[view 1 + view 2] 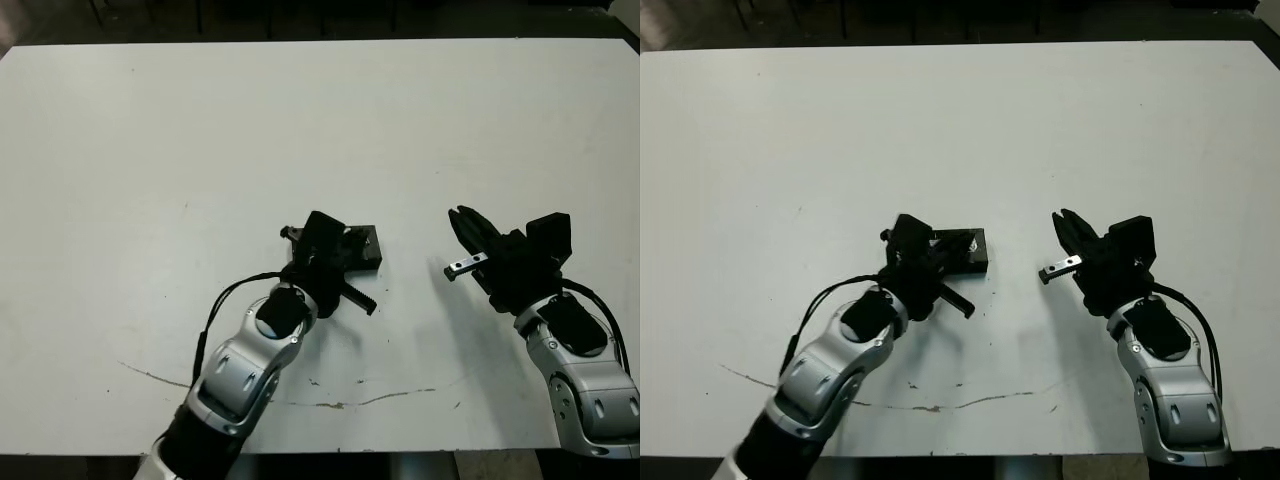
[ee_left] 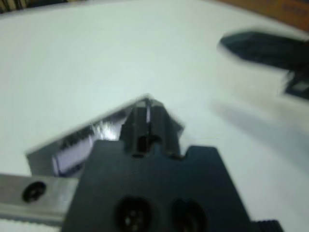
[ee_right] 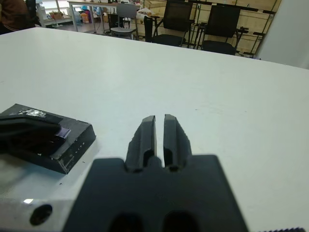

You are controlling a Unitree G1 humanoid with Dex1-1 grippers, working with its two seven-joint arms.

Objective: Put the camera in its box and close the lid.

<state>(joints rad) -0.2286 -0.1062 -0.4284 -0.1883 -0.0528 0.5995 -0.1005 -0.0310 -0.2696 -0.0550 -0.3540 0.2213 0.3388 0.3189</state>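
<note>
Lid (image 3: 46, 140) sits on the box, so the camera looks packed away inside. Left gripper (image 1: 335, 255) presses down on the lid, fingers clenched together. Right gripper (image 3: 159, 140), clenched and empty, hovers well right of the lid. Only a final press remains, likely.

The left arm (image 1: 235, 375) reaches up from the near edge of the desk (image 1: 150, 150), its silver forearm angled toward the desk's middle, a black cable looping beside the wrist. Its left tool (image 2: 143, 121) points nearly level above the desk surface near the centre, the two black fingers pressed together at their tips. The right arm (image 1: 580, 370) rises from the desk's near right corner, forearm tilted inward. Its right tool (image 3: 160, 140) hovers above the desk, well apart from the left tool, with its fingers (image 3: 145, 137) nearly together, only a thin slit between them.
</note>
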